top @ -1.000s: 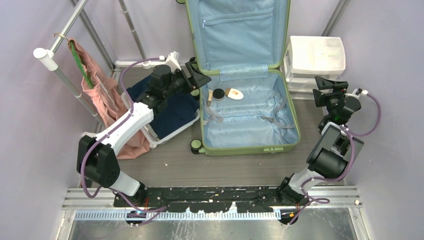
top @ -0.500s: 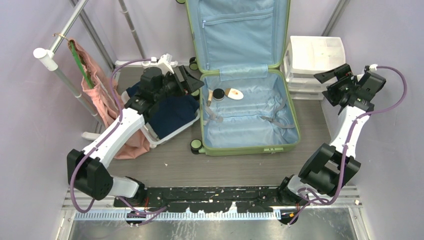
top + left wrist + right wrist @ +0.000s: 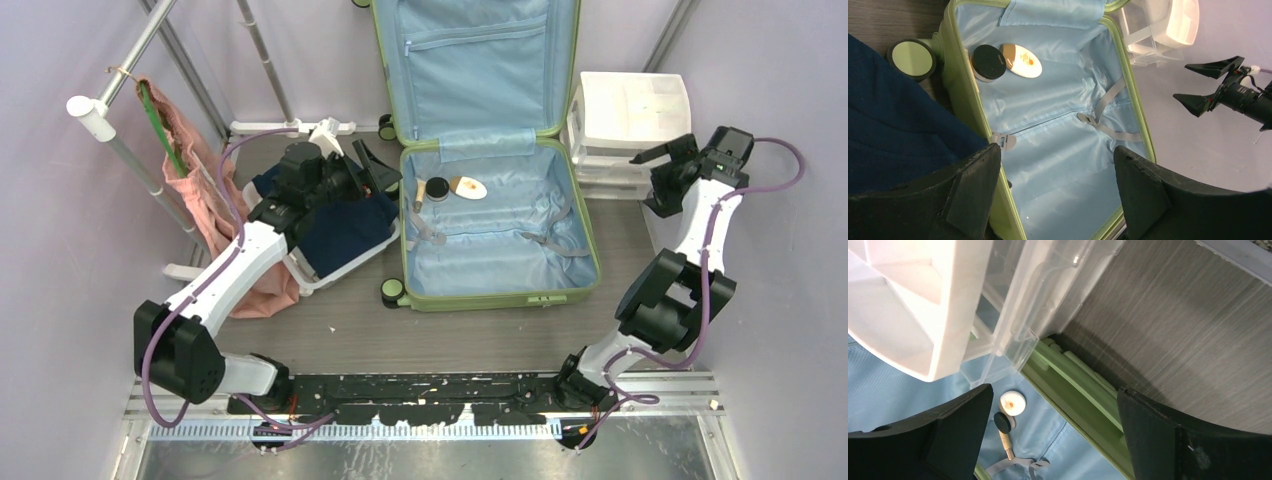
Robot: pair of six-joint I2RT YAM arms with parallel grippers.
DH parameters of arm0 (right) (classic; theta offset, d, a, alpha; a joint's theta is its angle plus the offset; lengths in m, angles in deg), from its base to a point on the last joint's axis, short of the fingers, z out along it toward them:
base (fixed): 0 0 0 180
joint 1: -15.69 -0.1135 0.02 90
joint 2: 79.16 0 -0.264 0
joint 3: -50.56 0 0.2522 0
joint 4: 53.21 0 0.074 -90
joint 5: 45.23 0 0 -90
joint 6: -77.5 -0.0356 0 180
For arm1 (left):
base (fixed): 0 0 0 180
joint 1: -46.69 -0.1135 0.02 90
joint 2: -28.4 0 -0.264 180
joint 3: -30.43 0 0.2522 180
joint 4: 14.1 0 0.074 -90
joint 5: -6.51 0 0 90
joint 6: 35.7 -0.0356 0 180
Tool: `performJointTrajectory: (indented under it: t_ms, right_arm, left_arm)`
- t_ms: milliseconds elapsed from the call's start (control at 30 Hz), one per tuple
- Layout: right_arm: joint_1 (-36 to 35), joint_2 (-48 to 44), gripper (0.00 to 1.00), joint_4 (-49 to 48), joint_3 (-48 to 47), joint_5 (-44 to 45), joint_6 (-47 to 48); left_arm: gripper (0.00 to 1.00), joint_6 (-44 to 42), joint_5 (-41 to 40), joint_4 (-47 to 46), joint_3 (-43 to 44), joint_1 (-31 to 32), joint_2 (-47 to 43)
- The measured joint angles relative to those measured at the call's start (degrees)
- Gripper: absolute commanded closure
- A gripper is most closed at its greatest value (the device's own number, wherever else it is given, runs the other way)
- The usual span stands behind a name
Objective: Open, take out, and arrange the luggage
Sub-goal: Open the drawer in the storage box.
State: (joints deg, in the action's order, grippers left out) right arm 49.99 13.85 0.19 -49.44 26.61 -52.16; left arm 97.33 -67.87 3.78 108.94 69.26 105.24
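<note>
**Luggage open, small items waiting inside**

The luggage (image 3: 490,200) is lying open at frame centre, its lid leaning on the back wall. The left gripper (image 3: 378,168) is hovering over the basket (image 3: 335,277) at left centre, jaws wide and empty. The right gripper (image 3: 648,182) is sitting by the drawer unit (image 3: 630,115) at upper right, equally wide and empty. Likely next is the jar (image 3: 437,189) in the case's upper-left corner: descend straight and straddle it squarely.

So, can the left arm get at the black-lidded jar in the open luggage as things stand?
Probably yes. The left gripper is open and hovers near the luggage's left rim, the black-lidded jar lies uncovered on the lining just inside, beside a white oval container, and nothing stands between them.
</note>
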Motion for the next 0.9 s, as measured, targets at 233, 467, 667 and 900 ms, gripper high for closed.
performJointTrajectory:
  t_ms: [233, 467, 667, 900]
  right_arm:
    - [-3.48, 3.39, 0.04, 0.15, -4.28, 2.58, -1.64]
    - [-3.82, 6.36, 0.06, -0.70, -4.92, 4.74, -4.52]
    - [-3.98, 8.96, 0.07, -1.51, -5.86, 5.62, -6.16]
    - [-4.24, 10.38, 0.06, -2.49, -7.65, 6.14, -7.98]
  left_arm:
    - [0.18, 0.50, 0.00, 0.02, 0.00, 0.00, 1.55]
    - [0.18, 1.07, 0.02, 0.02, 0.00, 0.00, 1.81]
    - [0.18, 1.49, 0.02, 0.11, 0.68, 0.00, 2.97]
    - [0.18, 1.60, 0.02, 0.55, 1.14, 0.00, 3.19]
